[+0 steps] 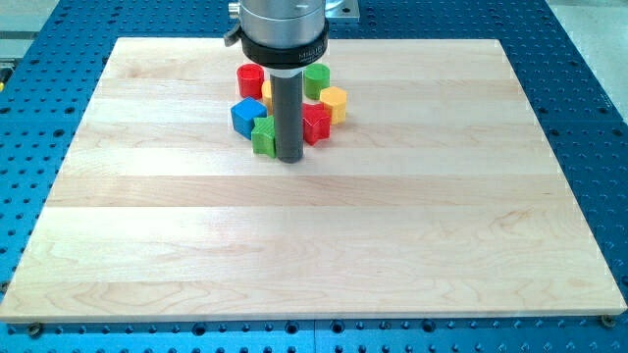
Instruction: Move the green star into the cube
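Observation:
The green star (pixel 263 138) lies near the view's top centre, touching the lower right corner of the blue cube (pixel 247 116). My tip (pixel 290 159) rests on the board just right of the green star, close against it. The rod hides part of the cluster behind it. A red block (pixel 316 125) sits just right of the rod.
A red cylinder (pixel 251 80), a green cylinder (pixel 316 80) and a yellow block (pixel 334 103) crowd the same cluster near the top edge of the wooden board (pixel 314 245). A second yellow block (pixel 267 92) peeks out left of the rod.

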Robot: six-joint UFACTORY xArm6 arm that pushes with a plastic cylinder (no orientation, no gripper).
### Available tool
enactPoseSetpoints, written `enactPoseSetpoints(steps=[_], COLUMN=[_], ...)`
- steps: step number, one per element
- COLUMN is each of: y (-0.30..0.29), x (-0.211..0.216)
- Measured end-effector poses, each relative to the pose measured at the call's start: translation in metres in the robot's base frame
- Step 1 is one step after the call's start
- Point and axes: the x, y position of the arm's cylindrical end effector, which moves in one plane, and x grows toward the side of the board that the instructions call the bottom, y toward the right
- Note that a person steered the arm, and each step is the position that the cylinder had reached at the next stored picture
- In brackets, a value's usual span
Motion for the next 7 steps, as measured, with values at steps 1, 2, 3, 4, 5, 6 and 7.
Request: enactPoseSetpoints(steps=[1,2,3,4,5,6,7], y=[-0.005,-0.006,-0.006,-0.006,-0.006,-0.042,-0.103], x=[0.000,-0.001,-0.003,0.008,0.033,0.044,0.018])
